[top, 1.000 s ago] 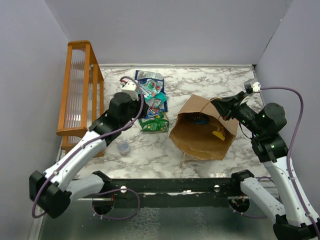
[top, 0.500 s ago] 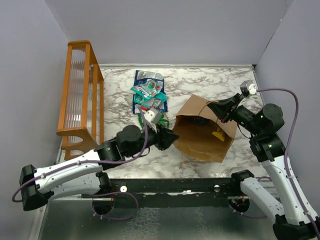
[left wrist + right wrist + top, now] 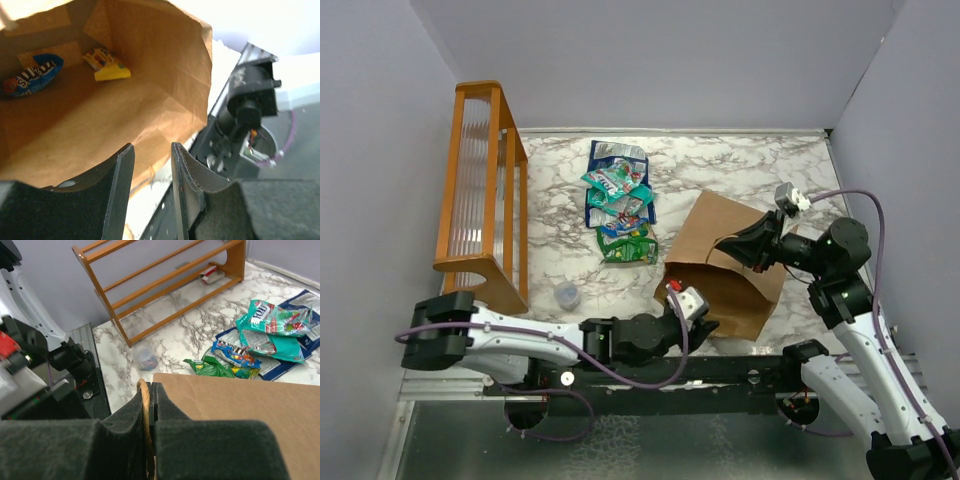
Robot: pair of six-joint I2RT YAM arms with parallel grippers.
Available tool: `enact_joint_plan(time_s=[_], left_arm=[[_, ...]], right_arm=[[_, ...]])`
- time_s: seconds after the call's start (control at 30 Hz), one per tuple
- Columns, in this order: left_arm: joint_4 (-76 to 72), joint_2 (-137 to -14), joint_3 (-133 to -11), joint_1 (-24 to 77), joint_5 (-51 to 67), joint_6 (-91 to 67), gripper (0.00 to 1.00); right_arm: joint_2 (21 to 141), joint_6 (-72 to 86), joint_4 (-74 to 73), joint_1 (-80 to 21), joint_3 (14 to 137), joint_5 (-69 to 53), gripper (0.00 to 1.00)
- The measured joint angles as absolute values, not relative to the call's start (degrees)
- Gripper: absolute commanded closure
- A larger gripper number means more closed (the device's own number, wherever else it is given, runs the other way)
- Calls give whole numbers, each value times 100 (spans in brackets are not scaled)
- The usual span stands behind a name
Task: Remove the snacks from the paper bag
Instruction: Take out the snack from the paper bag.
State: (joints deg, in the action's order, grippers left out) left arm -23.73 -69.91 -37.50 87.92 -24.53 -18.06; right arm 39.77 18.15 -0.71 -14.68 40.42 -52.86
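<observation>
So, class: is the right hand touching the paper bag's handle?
Touching. Right wrist view: the right hand is pinched shut on the paper bag's handle.

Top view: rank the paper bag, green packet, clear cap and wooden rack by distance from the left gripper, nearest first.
From the left gripper:
1. The paper bag, right at the fingertips, at its open mouth.
2. The green packet, beyond and to the left.
3. The clear cap, farther left, by itself.
4. The wooden rack, along the left wall.
</observation>
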Motion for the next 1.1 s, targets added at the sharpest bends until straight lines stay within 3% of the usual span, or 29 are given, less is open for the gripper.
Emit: enact_joint_plan(time_s=[0.23,0.43,0.63,1.1], left_arm=[[-3948,-8731,-3791,8836,-3048,-1114,60],[-4856,-9682,-4088,8827,-3461,-534,75],[-5304,-10003,-4403,8694,-3575,-351,83],[-5035,-10451,-5000,8073,-3201,-961,81]], right_arm=[[3966,1927,47,-1468,4187,-5330,98],[3981,1968,141,-1468,4394,-5325,98],[3986,1986,163,-1468,4401,-5325,98],[4005,1984,158,-1468,4401,-5325,98]])
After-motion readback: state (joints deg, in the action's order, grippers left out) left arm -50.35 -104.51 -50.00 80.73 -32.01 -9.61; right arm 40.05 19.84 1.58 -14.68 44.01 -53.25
